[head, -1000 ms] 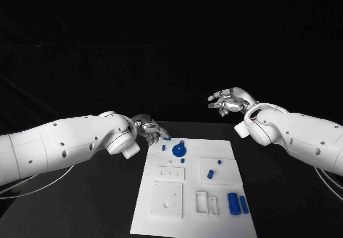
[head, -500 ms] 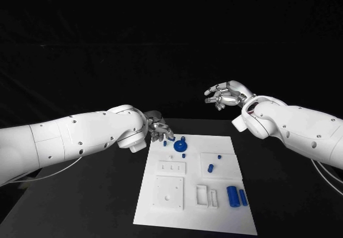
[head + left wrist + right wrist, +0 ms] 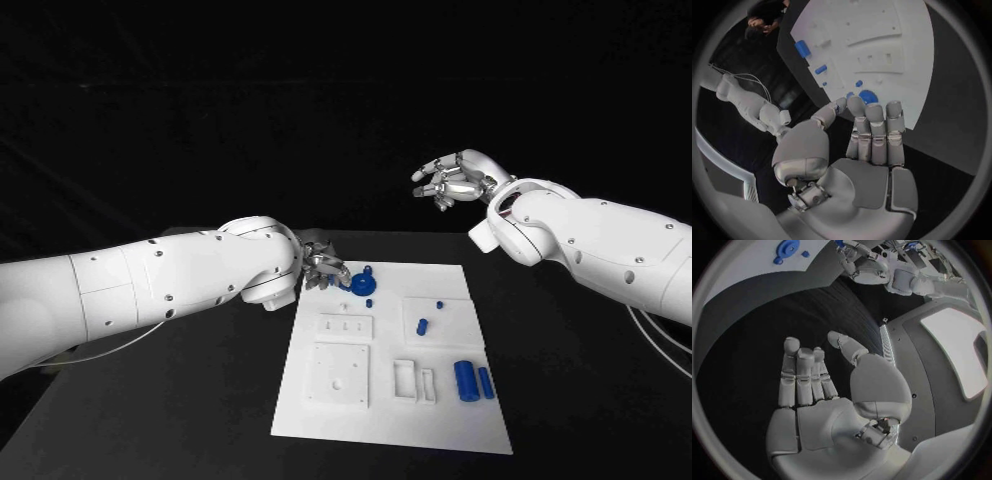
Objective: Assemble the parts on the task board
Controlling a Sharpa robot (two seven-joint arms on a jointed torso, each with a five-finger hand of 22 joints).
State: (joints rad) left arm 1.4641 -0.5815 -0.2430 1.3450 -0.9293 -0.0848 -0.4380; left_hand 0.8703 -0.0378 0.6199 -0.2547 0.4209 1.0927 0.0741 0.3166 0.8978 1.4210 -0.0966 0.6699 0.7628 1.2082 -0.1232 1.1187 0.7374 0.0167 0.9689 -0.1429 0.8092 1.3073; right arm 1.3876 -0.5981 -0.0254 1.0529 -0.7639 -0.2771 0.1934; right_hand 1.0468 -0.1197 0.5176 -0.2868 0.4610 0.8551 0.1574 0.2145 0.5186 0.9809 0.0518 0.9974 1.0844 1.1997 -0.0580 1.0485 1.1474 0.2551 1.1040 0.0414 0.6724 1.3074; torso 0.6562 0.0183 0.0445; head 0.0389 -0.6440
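Note:
The white task board (image 3: 325,420) lies mid-table. My left hand (image 3: 323,268) hovers at its far left corner, right beside a blue round part (image 3: 362,284). In the left wrist view its thumb meets the forefinger on what looks like a small blue part (image 3: 841,103), with the round part (image 3: 869,96) just beyond the fingertips. My right hand (image 3: 456,180) is raised well above and behind the board, fingers spread and holding nothing (image 3: 811,385).
On the board lie a small blue peg (image 3: 369,302), a blue pin (image 3: 423,326), and two blue cylinders (image 3: 466,382) at the near right. White recessed blocks (image 3: 340,388) sit near left. Black table (image 3: 173,400) surrounds the board.
The camera has shifted. My left hand has come nearer to the blue round part at the board's far left corner. The right hand stays raised, barely moved.

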